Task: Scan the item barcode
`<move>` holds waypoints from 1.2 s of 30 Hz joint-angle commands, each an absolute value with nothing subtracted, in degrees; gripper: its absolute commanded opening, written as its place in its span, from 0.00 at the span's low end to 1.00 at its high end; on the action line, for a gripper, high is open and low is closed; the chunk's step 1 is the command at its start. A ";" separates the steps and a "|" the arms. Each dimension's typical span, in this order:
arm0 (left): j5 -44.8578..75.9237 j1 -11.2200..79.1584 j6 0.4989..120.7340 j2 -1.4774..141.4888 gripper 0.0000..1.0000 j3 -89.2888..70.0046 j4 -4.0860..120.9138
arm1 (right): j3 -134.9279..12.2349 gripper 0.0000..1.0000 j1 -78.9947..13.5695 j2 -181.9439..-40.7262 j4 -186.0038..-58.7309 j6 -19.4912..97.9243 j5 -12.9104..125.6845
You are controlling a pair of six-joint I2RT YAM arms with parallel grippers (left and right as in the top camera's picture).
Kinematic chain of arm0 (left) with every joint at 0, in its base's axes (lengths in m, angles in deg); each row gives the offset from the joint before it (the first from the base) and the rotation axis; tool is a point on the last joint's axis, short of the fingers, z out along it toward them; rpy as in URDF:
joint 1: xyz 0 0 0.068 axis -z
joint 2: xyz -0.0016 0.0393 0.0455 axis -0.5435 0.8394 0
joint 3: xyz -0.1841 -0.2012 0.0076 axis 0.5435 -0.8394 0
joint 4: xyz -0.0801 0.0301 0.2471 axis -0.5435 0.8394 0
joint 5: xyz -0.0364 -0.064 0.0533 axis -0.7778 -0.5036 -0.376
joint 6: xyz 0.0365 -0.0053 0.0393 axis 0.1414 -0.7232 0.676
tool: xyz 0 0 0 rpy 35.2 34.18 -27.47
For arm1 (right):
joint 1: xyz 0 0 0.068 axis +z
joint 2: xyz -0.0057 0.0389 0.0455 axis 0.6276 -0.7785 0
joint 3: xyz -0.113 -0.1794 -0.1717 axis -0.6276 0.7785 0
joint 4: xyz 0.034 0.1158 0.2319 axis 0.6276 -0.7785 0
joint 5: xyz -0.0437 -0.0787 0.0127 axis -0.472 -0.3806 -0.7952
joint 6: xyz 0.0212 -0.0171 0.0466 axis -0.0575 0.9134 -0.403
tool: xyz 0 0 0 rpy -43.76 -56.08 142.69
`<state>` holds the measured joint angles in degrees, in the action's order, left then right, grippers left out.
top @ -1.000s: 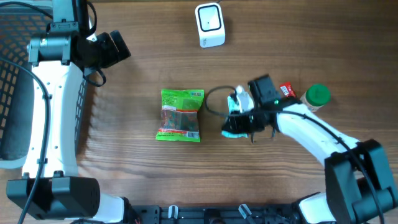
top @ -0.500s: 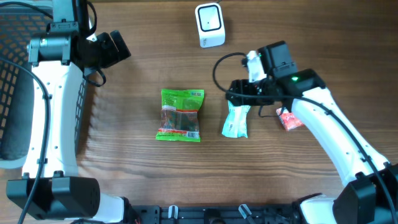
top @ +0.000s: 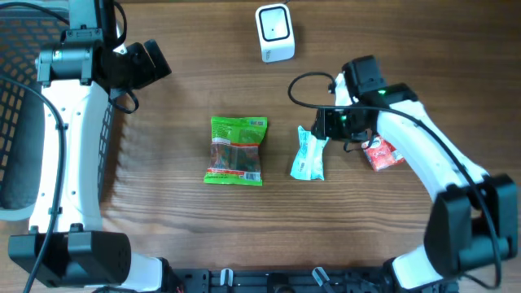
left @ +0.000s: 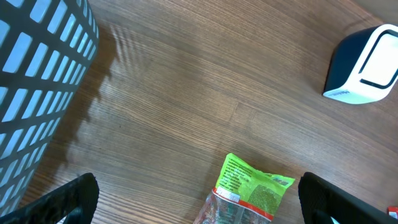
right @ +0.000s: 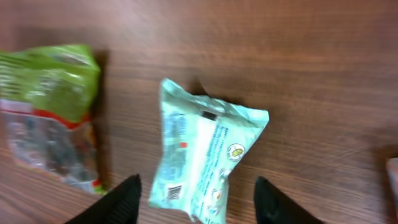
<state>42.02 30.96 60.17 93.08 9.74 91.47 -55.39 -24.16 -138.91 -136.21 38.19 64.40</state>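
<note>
A mint-green packet (top: 308, 156) lies flat on the wooden table, its barcode (right: 175, 191) facing up near its lower end. My right gripper (top: 324, 124) hovers just above the packet's top end, open, with nothing held; in the right wrist view the packet (right: 208, 146) lies on the table below and between the spread fingers (right: 121, 202). The white scanner (top: 274, 32) stands at the back centre. My left gripper (top: 155, 63) is open wide at the far left, high above the table, empty.
A green snack packet (top: 237, 150) lies left of the mint one, also seen below the left gripper (left: 199, 202). A red packet (top: 383, 155) sits partly under the right arm. A black mesh basket (top: 16, 98) fills the left edge.
My right gripper let go of the mint packet, which now lies on the table, then rose and moved back toward the scanner. The left arm stayed still.
</note>
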 commanded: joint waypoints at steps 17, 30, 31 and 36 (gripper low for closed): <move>42.37 30.81 61.06 93.08 1.00 9.61 91.34 | -54.45 0.26 -24.26 -151.32 -134.33 38.17 65.62; 42.37 30.81 61.06 93.08 1.00 9.59 91.34 | -55.35 0.04 -24.37 -132.68 -135.47 43.70 70.74; 42.40 30.81 61.06 93.08 1.00 9.61 91.34 | -55.35 0.04 -24.37 -130.14 -135.38 43.35 70.71; 42.37 30.81 61.06 93.08 1.00 9.61 91.34 | -55.35 0.04 -24.37 -121.68 -133.11 39.50 72.51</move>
<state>42.02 30.96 60.17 93.08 9.74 91.47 -55.08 -24.68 -126.14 -134.66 41.47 69.73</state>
